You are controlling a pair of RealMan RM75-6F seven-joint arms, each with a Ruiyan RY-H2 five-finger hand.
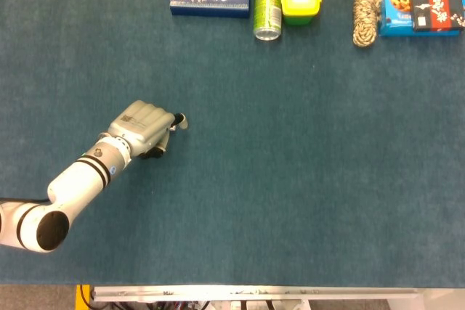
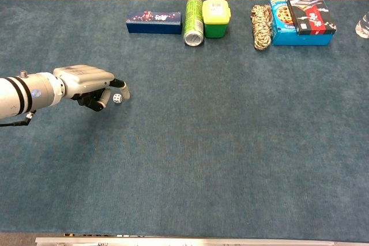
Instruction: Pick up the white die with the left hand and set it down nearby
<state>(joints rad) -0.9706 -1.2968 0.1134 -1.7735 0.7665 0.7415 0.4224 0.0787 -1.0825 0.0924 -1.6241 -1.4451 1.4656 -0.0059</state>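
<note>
Small white die, dark pips, at left hand fingers

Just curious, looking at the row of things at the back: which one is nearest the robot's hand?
The dark blue box, leftmost in the row; the left hand is in front of it.
</note>
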